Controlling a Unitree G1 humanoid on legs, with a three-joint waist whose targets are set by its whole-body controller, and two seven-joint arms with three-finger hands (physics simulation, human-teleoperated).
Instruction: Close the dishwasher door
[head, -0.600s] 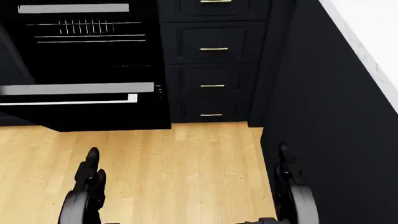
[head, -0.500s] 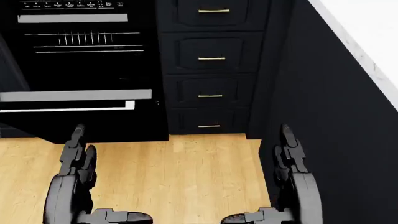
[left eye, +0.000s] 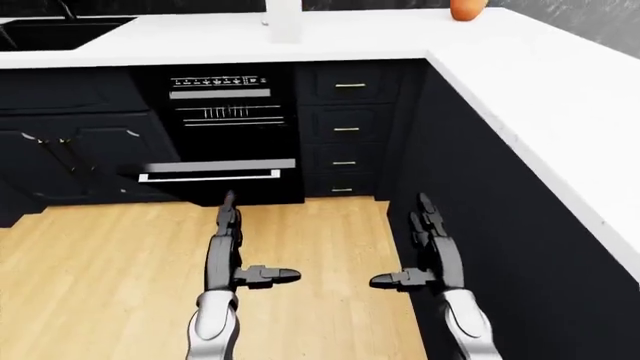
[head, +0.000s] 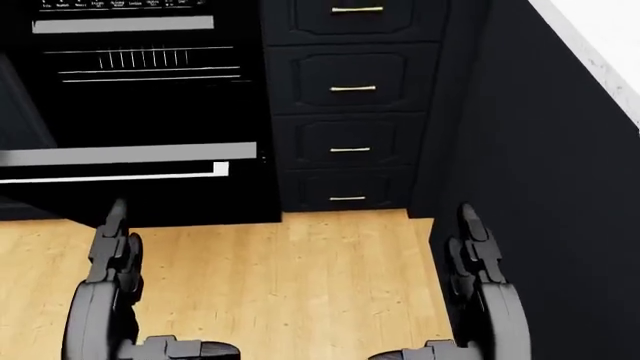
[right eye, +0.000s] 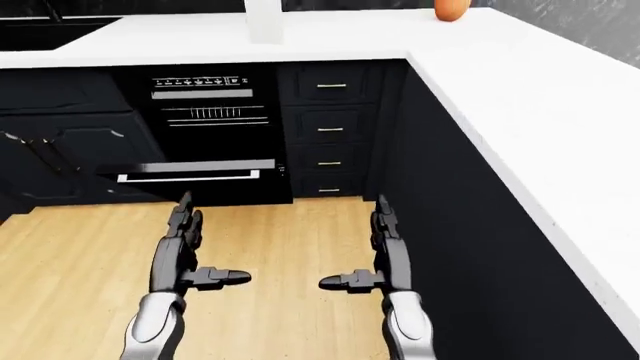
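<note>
Both hands empty, fingers straight and spread: left hand (left eye: 222, 247), right hand (left eye: 432, 244), over the light wooden plank floor (left eye: 110, 262). Beyond them the black dishwasher door with its silver handle bar (left eye: 215, 171) hangs dropped open. Risk: left hand sits low; a push above the door edge jams it.

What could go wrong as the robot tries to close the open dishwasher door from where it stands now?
1. The dishwasher door hangs open, low and apart from both hands; the robot must bend, risking balance.
2. The right hand is near the dark cabinet wall and could scrape it.
3. The open left hand may push the door's edge off-centre and slip.
</note>
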